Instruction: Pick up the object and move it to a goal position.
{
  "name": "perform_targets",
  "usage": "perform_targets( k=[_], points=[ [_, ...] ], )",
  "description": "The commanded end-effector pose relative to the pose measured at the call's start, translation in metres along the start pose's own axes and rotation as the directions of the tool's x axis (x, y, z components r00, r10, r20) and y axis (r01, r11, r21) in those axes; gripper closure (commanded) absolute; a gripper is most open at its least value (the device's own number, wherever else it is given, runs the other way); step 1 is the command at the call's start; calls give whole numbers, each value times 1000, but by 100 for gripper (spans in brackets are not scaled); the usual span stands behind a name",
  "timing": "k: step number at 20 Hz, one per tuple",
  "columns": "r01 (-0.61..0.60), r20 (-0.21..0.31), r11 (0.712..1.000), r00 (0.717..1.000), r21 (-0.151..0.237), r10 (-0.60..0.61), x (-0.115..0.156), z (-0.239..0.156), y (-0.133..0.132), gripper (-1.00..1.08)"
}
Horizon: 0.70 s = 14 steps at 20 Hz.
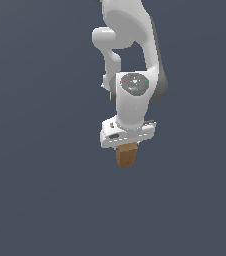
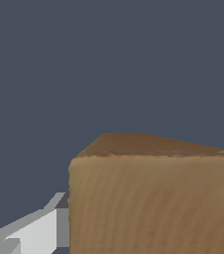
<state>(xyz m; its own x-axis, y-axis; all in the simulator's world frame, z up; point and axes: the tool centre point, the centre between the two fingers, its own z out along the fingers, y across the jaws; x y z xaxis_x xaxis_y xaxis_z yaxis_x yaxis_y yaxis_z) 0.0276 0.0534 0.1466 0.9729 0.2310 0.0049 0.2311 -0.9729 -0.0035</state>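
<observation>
The object, a small brown wood-textured block (image 1: 127,156), hangs directly under my white gripper (image 1: 127,148) in the exterior view, narrower than the gripper body. The fingers are hidden behind the block there. In the wrist view the block (image 2: 153,198) fills the near part of the picture, and one grey-white finger (image 2: 34,230) lies against its side. The gripper is shut on the block, which sits between the jaws. No goal marker shows in either view.
The white arm (image 1: 132,60) comes down from the top of the exterior view. All around is a plain dark blue-grey background with no other object, edge or surface visible.
</observation>
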Motion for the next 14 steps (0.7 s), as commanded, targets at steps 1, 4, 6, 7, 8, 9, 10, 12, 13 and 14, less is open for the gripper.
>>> perform_targets(
  k=[1, 4, 6, 7, 8, 9, 10, 12, 13, 14],
  points=[
    [13, -24, 1000, 1000, -1, -13, 4, -13, 5, 108],
    [36, -46, 999, 998, 0, -36, 5, -25, 13, 108],
    [54, -64, 999, 996, 1, -54, 7, -35, 19, 108],
    [64, -74, 998, 995, 2, -64, 7, -40, 23, 108],
    [75, -85, 997, 994, 2, -75, 8, -46, 26, 108],
    [86, -96, 996, 992, 2, -86, 8, -52, 30, 108],
    [98, -107, 995, 989, 2, -97, 9, -58, 34, 108],
    [123, -132, 992, 984, 2, -122, 10, -71, 42, 108],
    [136, -144, 991, 980, 1, -134, 11, -78, 46, 108],
    [148, -156, 989, 977, 1, -146, 12, -85, 50, 108]
  ],
)
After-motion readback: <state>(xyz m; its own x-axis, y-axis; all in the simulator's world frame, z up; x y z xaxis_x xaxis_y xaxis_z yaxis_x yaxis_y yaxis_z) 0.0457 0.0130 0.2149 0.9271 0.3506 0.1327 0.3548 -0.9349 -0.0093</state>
